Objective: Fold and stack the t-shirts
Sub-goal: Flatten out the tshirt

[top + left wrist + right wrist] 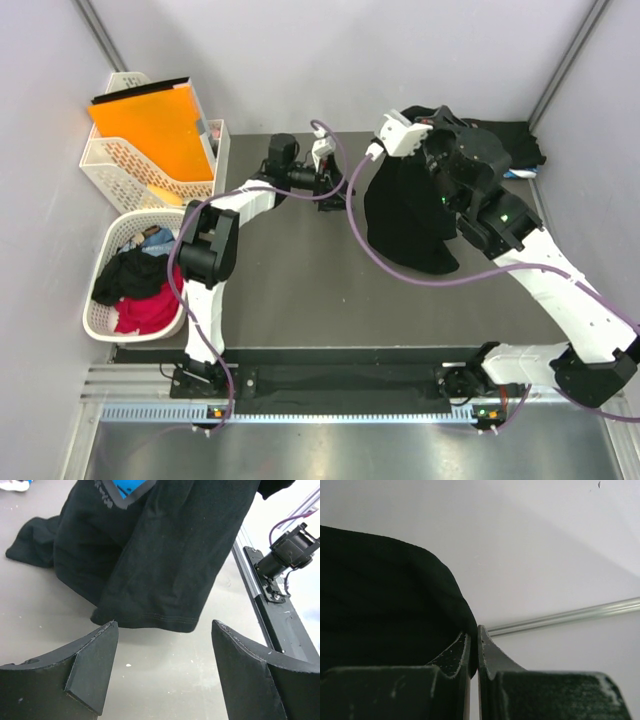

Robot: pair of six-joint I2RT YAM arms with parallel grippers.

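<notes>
**Right pincer**: You have it closed on a fold of the black t-shirt, with the cloth pinched between the two fingertips. It stands raised over the far right part of the counter.

**Black t-shirt:** It hangs from your right pincer in one long drape. Its lower end reaches the counter, and your left wrist view shows part of it bunched on the surface. A blue print shows near the top of that view. A stitched hem hangs just beyond the left fingertips. You cannot tell whether that hem touches the counter.

**Left pincer**: Your jaws stand wide apart and grip nothing. It sits low over the counter, facing the hanging hem and apart from it.

**Dark cloth**: This is heaped at the far right corner, behind your right arm.

**Round white basket**: It stands just off the counter's left edge and holds a heap of clothes in black, red and blue.

**Orange folder**: It stands tilted in a white lattice tray at the far left, beyond the round basket.
</notes>
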